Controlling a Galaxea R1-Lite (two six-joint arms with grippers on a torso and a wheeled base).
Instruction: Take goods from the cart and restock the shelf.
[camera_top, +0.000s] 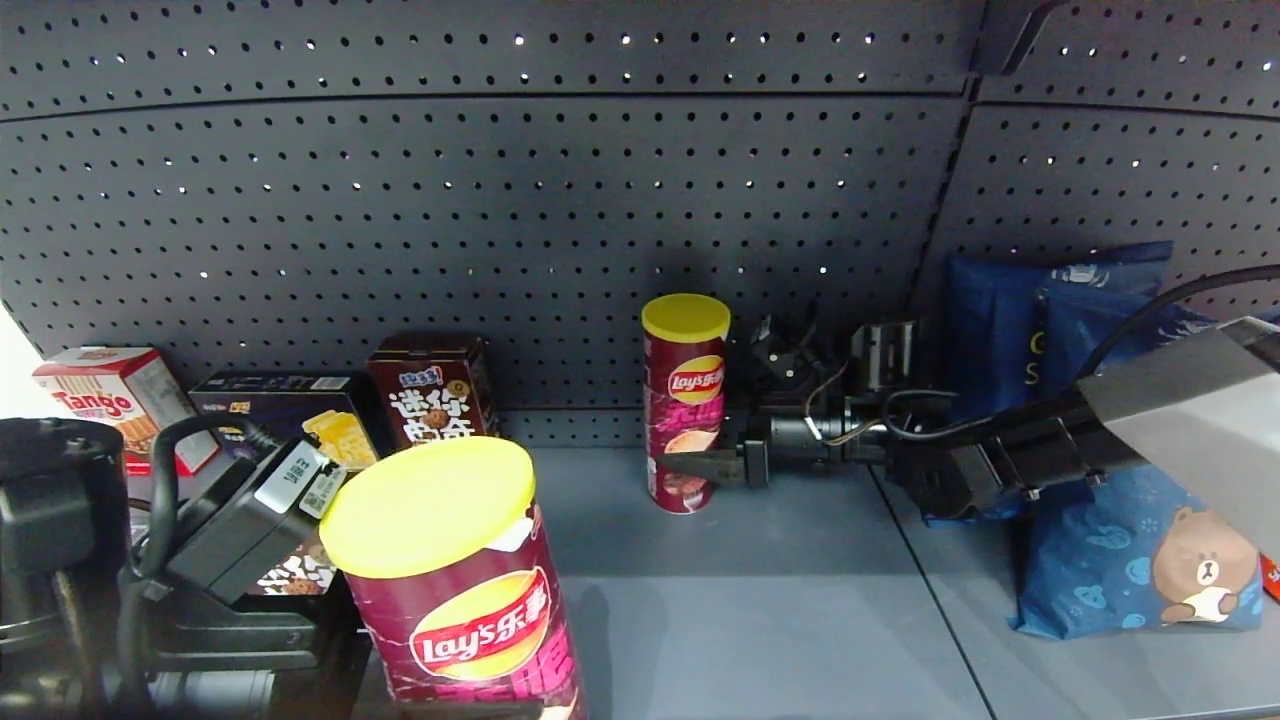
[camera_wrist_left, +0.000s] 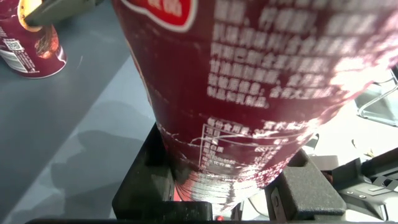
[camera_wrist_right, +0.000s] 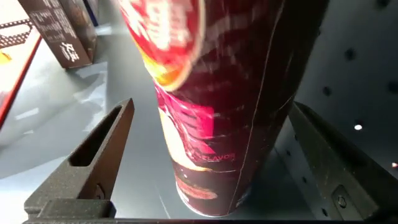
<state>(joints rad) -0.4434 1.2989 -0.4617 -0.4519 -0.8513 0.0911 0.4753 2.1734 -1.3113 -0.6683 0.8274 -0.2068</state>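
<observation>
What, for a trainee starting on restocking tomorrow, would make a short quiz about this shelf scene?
1. True or false: the far chips can lies on its side on the shelf.
2. The near chips can has a lid that is: A red, B yellow, C blue.
3. Which gripper holds the near chips can?
Key: 1 false, it stands upright; 2 B; 3 the left gripper.
</observation>
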